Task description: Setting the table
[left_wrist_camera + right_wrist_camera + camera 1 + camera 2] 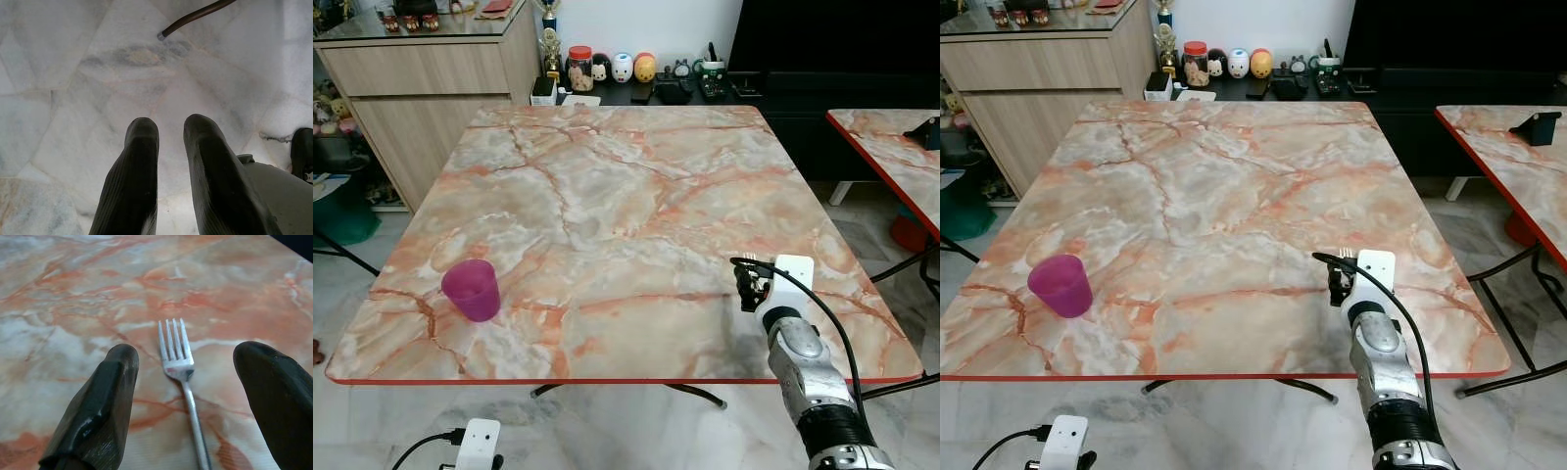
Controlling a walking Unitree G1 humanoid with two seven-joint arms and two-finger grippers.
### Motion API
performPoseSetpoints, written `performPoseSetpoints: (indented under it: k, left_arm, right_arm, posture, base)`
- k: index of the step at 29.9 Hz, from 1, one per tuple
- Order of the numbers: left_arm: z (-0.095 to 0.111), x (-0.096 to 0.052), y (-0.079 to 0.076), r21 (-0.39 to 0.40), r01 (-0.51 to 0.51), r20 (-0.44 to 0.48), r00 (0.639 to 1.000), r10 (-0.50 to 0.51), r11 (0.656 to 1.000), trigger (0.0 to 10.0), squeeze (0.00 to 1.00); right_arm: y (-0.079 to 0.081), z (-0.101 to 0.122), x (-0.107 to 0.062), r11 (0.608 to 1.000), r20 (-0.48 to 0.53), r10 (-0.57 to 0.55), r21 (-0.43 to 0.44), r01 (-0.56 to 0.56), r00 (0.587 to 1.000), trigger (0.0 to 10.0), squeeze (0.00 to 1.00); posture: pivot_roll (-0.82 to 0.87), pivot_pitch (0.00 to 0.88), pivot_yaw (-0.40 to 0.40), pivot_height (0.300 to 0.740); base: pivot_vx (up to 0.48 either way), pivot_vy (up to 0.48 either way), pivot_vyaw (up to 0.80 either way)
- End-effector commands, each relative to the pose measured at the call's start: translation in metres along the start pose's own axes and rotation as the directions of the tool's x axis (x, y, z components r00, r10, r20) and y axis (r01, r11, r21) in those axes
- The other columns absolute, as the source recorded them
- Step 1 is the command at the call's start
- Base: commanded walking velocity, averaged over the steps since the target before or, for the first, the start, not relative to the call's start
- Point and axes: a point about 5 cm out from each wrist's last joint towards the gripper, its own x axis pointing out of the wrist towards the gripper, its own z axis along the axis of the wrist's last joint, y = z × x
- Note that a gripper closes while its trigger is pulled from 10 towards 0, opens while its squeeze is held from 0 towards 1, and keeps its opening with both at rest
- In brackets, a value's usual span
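Note:
A silver fork lies flat on the marble table, near its front right edge, tines pointing away from me. My right gripper is low over the table with its fingers open, one on each side of the fork and apart from it. From the head it shows as the black gripper on the silver arm. A translucent pink cup stands upright near the front left corner. My left gripper hangs below the table edge over the pale floor, fingers slightly apart and holding nothing.
A second marble table stands close on the right with a black object on it. A wooden cabinet is at the back left. A low black shelf behind the table holds jars and figurines. A green bin sits at the left.

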Motion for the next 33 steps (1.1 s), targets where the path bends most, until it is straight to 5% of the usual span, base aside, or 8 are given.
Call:
performPoseSetpoints:
  k: [1,30,32,33]
  left_arm:
    - [-0.004,-0.001,0.001,0.010,-0.001,-0.013,1.000,0.001,1.000,10.0,0.00]
    - [-0.005,-0.001,-0.001,0.012,0.010,-0.019,1.000,-0.010,1.000,10.0,0.00]
    - [-0.005,-0.001,-0.001,0.010,0.013,-0.020,1.000,-0.013,1.000,10.0,0.00]
    - [-0.005,-0.001,-0.002,0.010,0.014,-0.020,1.000,-0.014,1.000,10.0,0.00]
  right_arm:
    - [-0.004,-0.001,0.001,1.000,-0.022,-0.021,0.012,0.021,1.000,10.0,0.00]
    - [-0.006,-0.030,-0.001,1.000,-0.186,0.022,0.020,-0.019,0.982,9.6,0.00]
    - [-0.005,-0.033,-0.002,0.999,-0.195,0.028,0.021,-0.024,0.980,0.1,0.00]
    - [-0.005,-0.034,-0.002,0.999,-0.199,0.030,0.021,-0.026,0.979,0.0,0.00]
  posture:
    - [0.04,0.000,-0.023,0.731]
    - [0.05,0.000,-0.024,0.731]
    - [0.05,0.000,-0.025,0.731]
    - [0.05,0.000,-0.025,0.731]
  base:
    - [0.000,0.000,0.00]
    - [0.000,0.000,0.00]
    - [0.000,0.000,0.00]
    - [0.000,0.000,0.00]
